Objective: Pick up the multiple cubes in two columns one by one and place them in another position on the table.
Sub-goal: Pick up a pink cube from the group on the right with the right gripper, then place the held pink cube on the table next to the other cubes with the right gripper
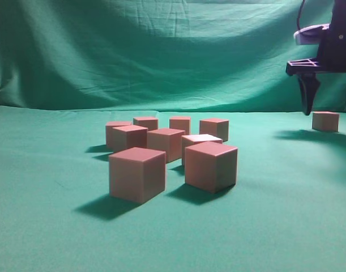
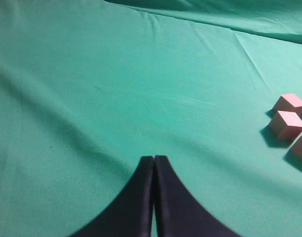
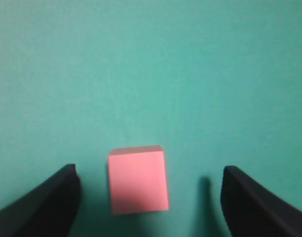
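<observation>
Several cubes (image 1: 169, 142) with reddish-pink tops stand in a close cluster on the middle of the teal table (image 1: 48, 226). One more cube (image 1: 325, 121) sits alone at the far right. My right gripper (image 1: 308, 99) hangs just above and beside that lone cube. In the right wrist view the cube (image 3: 138, 180) rests on the cloth between the wide-open fingers of the right gripper (image 3: 150, 172), with a gap on each side. The left gripper (image 2: 153, 159) is shut and empty over bare cloth, with four cubes (image 2: 286, 123) off to its right.
A draped green backdrop (image 1: 133, 51) rises behind the table. Bare cloth stretches left of the cluster and across the front. The left arm does not show in the exterior view.
</observation>
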